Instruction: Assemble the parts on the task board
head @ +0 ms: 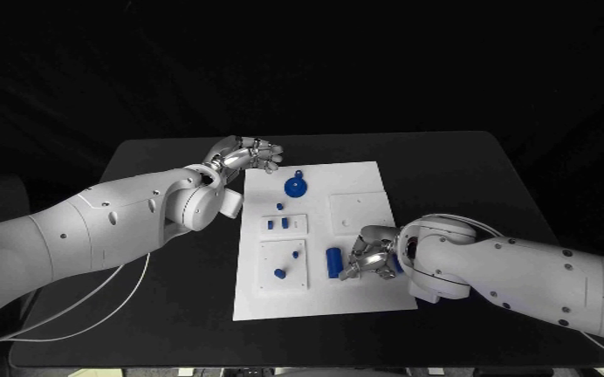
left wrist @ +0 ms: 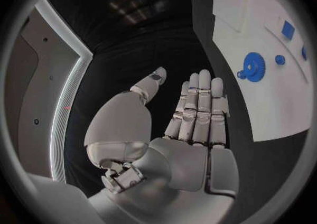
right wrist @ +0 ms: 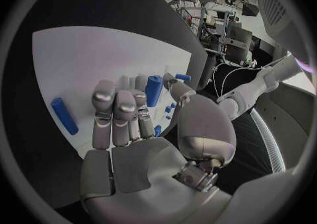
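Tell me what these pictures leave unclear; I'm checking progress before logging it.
- Right hand, head view: whether it touches the blue cylinder beside it; the fingers hide the contact.
- Small blue parts on the task board, head view: too small to tell seated or loose.

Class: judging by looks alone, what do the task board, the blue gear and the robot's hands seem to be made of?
Task board: probably matte white plastic, flat with no glare. Blue gear: likely moulded or printed plastic, uniform colour, toothed rim. Left hand and right hand: silvery metal or metallised finish, with bright highlights.
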{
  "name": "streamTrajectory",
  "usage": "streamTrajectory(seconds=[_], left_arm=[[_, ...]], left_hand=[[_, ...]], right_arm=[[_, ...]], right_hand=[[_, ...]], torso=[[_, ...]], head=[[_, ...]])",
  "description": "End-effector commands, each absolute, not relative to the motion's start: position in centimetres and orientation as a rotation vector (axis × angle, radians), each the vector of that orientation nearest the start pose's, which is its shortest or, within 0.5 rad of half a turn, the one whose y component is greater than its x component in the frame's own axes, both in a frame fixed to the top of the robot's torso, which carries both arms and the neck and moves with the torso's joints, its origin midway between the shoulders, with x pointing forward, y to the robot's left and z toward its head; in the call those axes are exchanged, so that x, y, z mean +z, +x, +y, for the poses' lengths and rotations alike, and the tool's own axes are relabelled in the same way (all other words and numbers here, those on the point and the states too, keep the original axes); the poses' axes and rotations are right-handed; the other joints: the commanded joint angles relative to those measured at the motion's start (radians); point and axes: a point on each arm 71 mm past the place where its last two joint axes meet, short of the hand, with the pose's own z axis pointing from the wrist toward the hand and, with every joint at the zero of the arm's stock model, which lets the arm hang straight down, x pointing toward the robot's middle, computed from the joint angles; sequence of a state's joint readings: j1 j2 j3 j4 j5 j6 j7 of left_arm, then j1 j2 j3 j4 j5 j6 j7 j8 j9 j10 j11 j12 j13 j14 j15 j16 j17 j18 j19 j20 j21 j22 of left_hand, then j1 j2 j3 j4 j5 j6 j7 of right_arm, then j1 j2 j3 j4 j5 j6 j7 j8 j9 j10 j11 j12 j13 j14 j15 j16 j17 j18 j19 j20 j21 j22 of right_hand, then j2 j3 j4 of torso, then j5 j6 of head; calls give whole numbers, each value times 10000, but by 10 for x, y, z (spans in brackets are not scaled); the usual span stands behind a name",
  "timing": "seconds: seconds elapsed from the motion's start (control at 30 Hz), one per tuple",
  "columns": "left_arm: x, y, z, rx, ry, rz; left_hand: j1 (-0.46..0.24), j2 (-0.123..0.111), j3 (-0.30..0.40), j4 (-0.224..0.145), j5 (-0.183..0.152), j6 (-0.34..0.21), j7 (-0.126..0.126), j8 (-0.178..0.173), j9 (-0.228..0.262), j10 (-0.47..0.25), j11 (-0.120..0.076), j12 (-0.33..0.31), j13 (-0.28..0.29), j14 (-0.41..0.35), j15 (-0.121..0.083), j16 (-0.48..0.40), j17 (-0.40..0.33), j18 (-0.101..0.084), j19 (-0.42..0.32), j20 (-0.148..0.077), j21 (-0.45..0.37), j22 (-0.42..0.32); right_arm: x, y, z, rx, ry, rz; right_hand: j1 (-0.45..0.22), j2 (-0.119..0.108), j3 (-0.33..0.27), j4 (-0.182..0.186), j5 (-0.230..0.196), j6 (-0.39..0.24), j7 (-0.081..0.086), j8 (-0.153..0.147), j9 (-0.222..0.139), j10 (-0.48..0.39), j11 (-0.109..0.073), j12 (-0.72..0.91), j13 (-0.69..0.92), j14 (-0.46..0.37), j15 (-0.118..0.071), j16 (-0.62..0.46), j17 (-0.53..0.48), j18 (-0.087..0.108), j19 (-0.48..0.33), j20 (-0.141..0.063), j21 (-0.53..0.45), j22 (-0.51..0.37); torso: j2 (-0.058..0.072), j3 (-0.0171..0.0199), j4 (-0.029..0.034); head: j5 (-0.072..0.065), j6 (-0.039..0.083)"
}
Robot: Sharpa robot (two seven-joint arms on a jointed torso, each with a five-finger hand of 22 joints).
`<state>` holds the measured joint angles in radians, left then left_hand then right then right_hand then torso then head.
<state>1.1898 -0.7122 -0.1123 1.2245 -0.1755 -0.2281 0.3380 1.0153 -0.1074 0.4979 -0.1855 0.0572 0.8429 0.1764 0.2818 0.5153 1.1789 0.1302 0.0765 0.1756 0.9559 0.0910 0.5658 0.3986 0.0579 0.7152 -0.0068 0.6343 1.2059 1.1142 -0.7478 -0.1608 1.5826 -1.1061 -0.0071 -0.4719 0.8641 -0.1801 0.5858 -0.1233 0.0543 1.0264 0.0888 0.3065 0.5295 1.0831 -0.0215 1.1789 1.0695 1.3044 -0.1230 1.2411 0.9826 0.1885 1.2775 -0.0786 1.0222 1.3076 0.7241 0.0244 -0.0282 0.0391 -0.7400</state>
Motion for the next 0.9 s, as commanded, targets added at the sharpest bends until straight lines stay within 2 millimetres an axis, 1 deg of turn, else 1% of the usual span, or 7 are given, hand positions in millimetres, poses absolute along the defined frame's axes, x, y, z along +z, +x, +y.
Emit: streamTrajectory(seconds=[0.03, 0.23, 0.33, 0.53, 0.67, 0.83, 0.9], left_arm=[[-227, 527, 226, -13542, -9665, 15748], [-227, 527, 226, -13541, -9667, 15752], [-227, 527, 226, -13543, -9666, 15751], [-227, 527, 226, -13536, -9671, 15755], [-227, 527, 226, -13525, -9677, 15754], [-228, 527, 227, -13512, -9686, 15762], [-228, 527, 227, -13513, -9687, 15767]], left_hand=[[1, 18, -10, -35, -15, -70, -7, -24, -13, -79, -14, -35, -16, 3, 44, -42, 16, 178, 76, 16, -37, 17], [-10, 25, -13, -27, -16, -71, -5, -24, -14, -80, -13, -35, -17, 5, 45, -47, 23, 178, 80, 19, -40, 20], [-13, 27, -15, -24, -16, -72, -5, -25, -15, -80, -13, -35, -17, 6, 46, -49, 26, 178, 82, 20, -40, 21], [-18, 29, -17, -20, -17, -73, -4, -25, -16, -81, -12, -35, -17, 7, 46, -53, 30, 178, 84, 20, -42, 23], [-18, 28, -18, -20, -17, -74, -4, -26, -17, -81, -12, -35, -17, 8, 46, -56, 34, 179, 85, 20, -44, 25], [-18, 29, -18, -20, -17, -74, -4, -26, -17, -81, -13, -35, -18, 9, 46, -59, 37, 181, 86, 20, -46, 26], [-18, 29, -19, -20, -17, -74, -4, -26, -17, -81, -13, -35, -18, 9, 46, -60, 38, 181, 86, 20, -46, 26]], right_arm=[[-293, 421, -154, 5041, 606, 23686], [-293, 422, -151, 5018, 530, 23602], [-294, 421, -149, 5056, 543, 23592], [-294, 421, -150, 5072, 560, 23581], [-294, 420, -154, 5128, 691, 23621], [-293, 419, -161, 5474, 1262, 23524], [-291, 418, -165, 5600, 1472, 23384]], right_hand=[[73, 269, 94, -59, -51, -18, 9, -61, -16, 81, 2, -64, 14, 32, -41, -53, 13, 733, 16, -28, 15, 105], [184, 618, 434, -38, -50, 11, 2, -56, -11, 116, -5, -75, 24, 33, -46, -64, 13, 733, 8, -10, 1, 101], [224, 607, 846, 32, -51, 32, 4, -61, -13, 141, -2, -89, 38, 40, -42, -69, 16, 733, 21, 17, 6, 106], [121, 588, 1070, 145, -52, 46, 8, -63, -10, 162, 2, -97, 55, 50, -36, -69, 19, 733, 43, 42, 21, 112], [24, 465, 1122, 181, -48, 50, 10, -65, -7, 173, 4, -101, 67, 57, -35, -67, 23, 733, 57, 52, 34, 119], [-129, 23, 969, 112, 5, -11, 34, -110, -24, 166, 26, -123, 84, 66, -20, -72, 24, 733, 76, 56, 49, 125], [-151, -36, 930, 102, 40, -39, 43, -125, -27, 161, 33, -128, 86, 68, -14, -73, 24, 733, 80, 53, 48, 123]], torso=[[2, -4, 1], [1, -2, 3], [1, 0, 2], [-1, 3, -1], [-3, 1, -3], [-3, 3, -1], [-3, 3, -4]], head=[[3, -11], [-2, -24], [1, -32], [12, -37], [21, -22], [20, -13], [25, 8]])
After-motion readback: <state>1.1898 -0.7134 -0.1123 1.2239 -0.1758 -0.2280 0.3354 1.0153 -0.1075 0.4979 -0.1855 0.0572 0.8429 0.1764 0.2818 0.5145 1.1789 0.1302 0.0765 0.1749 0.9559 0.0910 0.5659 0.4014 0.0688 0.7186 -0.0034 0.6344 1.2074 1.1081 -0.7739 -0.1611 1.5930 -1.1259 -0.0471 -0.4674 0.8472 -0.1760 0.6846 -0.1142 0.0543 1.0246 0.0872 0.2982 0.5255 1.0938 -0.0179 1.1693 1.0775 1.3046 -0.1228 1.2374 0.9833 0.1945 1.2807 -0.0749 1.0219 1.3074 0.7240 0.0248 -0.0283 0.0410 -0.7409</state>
